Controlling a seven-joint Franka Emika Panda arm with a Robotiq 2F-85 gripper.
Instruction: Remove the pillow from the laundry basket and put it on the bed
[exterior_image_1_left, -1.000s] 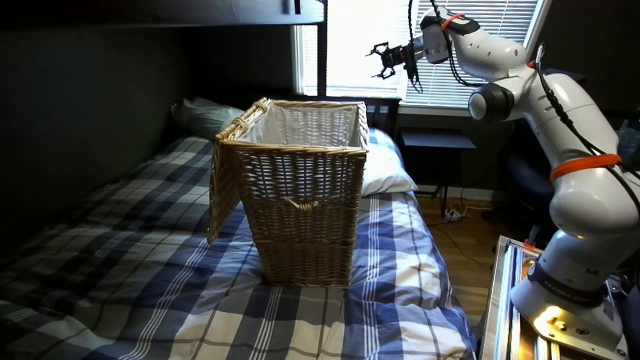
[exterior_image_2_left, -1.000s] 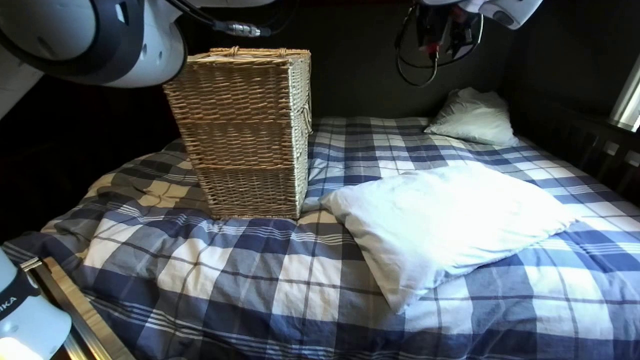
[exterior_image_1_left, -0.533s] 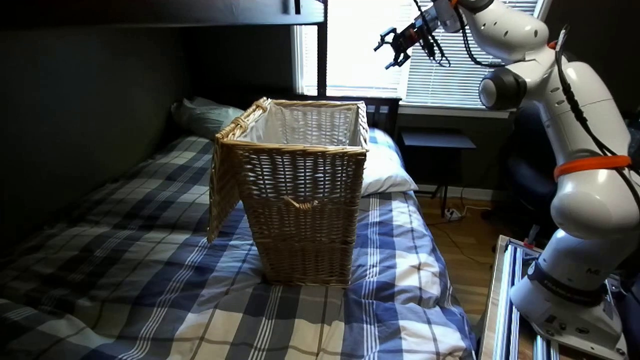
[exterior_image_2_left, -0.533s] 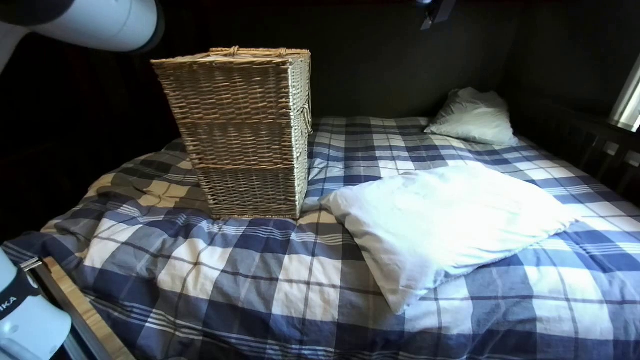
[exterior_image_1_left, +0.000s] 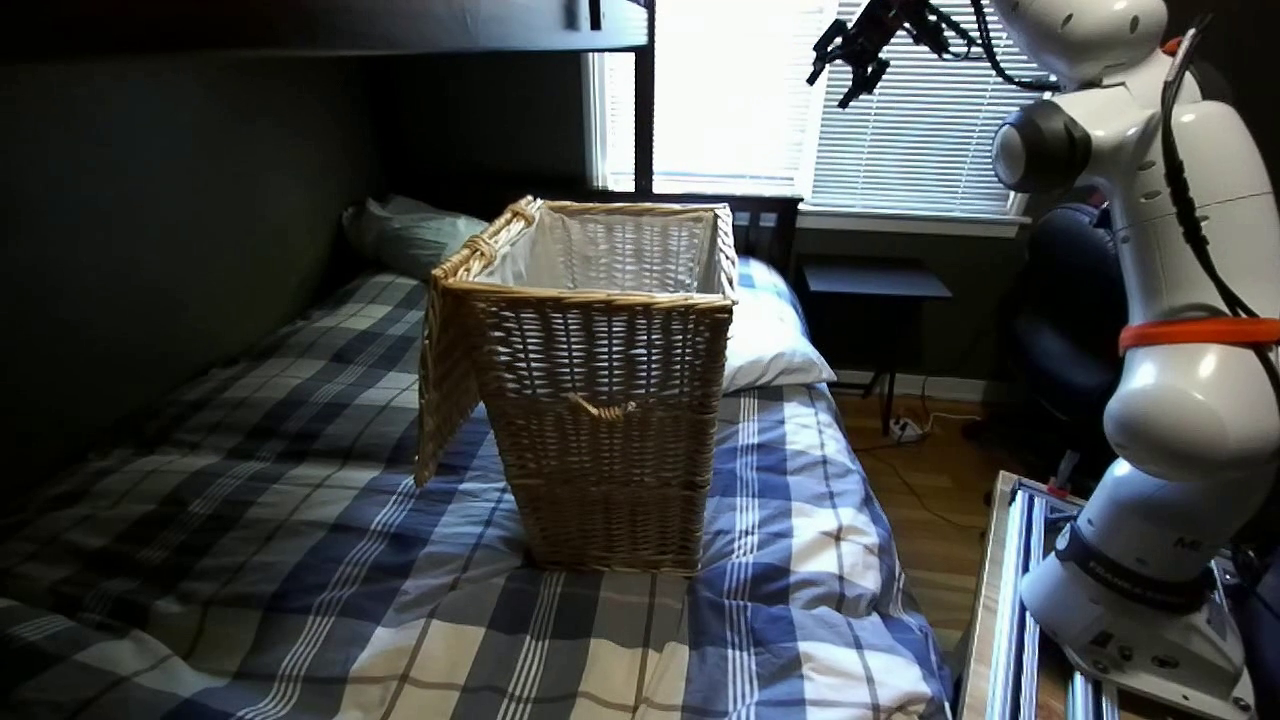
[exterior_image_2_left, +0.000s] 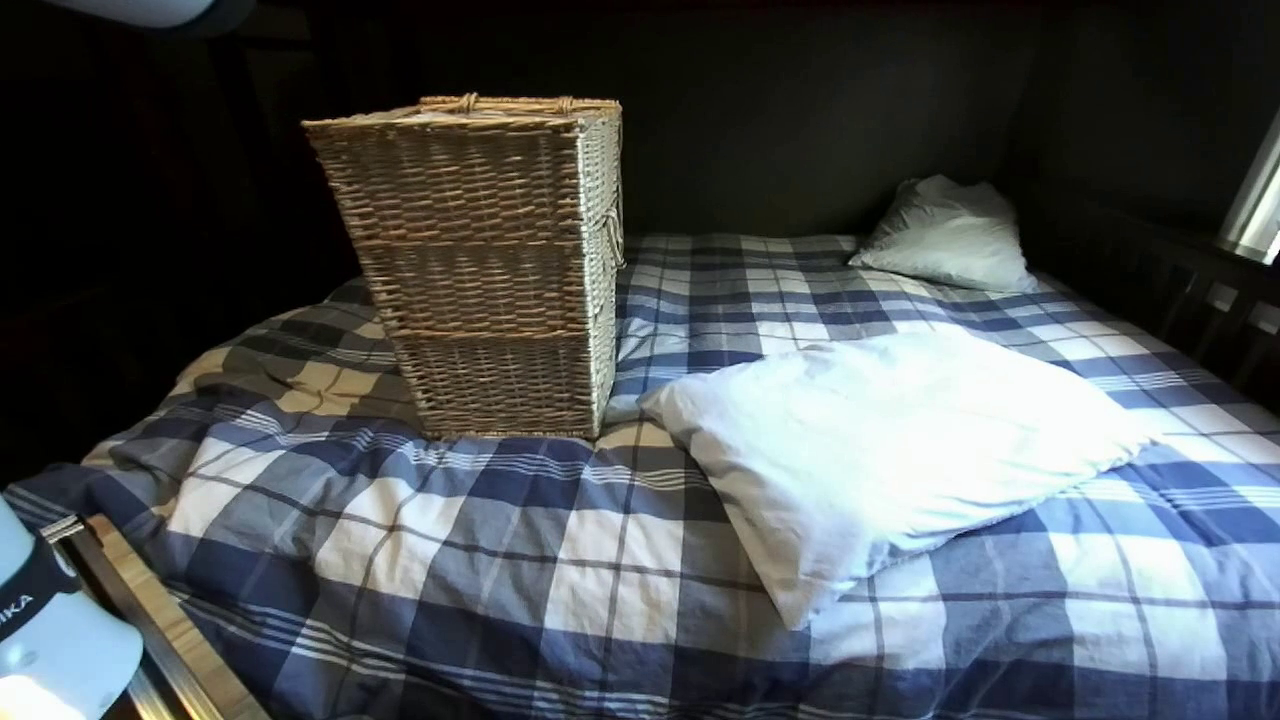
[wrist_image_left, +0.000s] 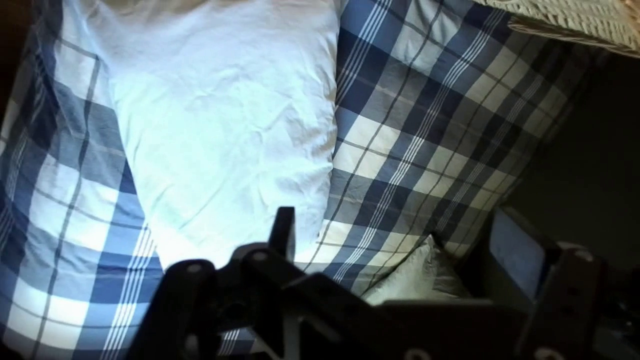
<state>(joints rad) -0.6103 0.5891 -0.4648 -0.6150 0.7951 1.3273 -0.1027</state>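
Note:
The large white pillow (exterior_image_2_left: 900, 440) lies flat on the plaid blanket of the bed (exterior_image_2_left: 470, 560), beside the basket. It shows behind the basket in an exterior view (exterior_image_1_left: 770, 345) and large in the wrist view (wrist_image_left: 225, 125). The tan wicker laundry basket (exterior_image_1_left: 600, 430) stands upright on the bed, its lid hanging open at one side. The visible upper inside shows only a pale lining; its bottom is hidden. My gripper (exterior_image_1_left: 828, 93) is open and empty, high in front of the window, apart from the pillow. Its spread fingers show in the wrist view (wrist_image_left: 400, 232).
A darker greyish pillow (exterior_image_2_left: 945, 235) lies at the bed's far corner by the wall. The upper bunk (exterior_image_1_left: 400, 25) overhangs the bed. A small dark table (exterior_image_1_left: 875, 278) stands near the window. The robot's base stands on a framed stand (exterior_image_1_left: 1000, 600) beside the bed.
My arm has drawn up and back, away from the bed, and the open gripper has tilted downward. It has left the top of an exterior view. Pillow and basket have not moved.

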